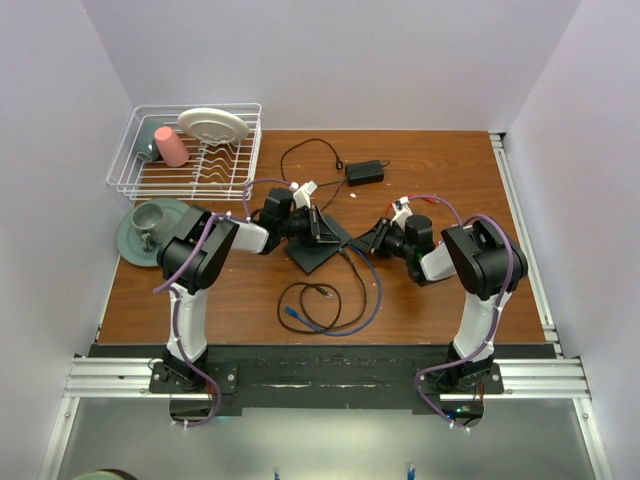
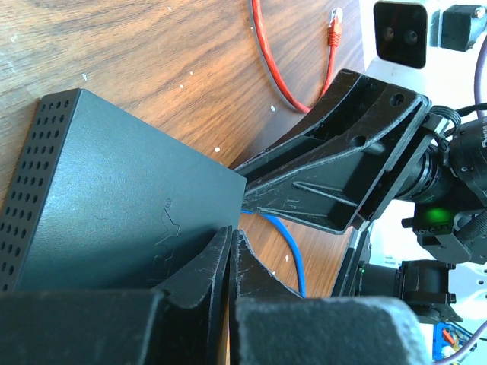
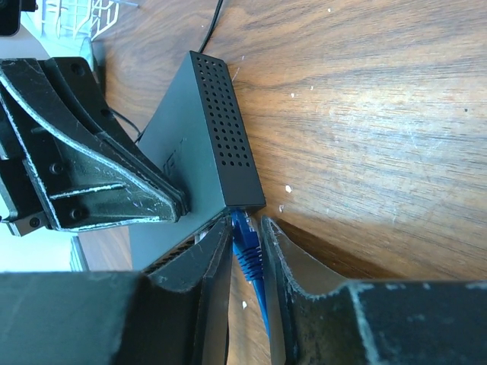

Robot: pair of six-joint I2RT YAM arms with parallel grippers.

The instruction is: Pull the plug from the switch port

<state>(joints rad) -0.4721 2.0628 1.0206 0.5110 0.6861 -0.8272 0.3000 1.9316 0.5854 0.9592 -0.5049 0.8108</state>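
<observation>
Resting on the switch (image 3: pixel 205 129), the left end effector (image 2: pixel 230 237) has its fingers shut tight together, tips on the dark top face near one corner. Switch lies mid-bench (image 1: pixel 450 160), between the two arms. Right end effector (image 3: pixel 245 226) sits narrow astride the blue plug (image 3: pixel 246 251), which is seated in a port at the switch's corner. Fingers look very close to the plug; whether they pinch it, cannot tell. Blue cable (image 1: pixel 372 295) trails toward the near edge.
</observation>
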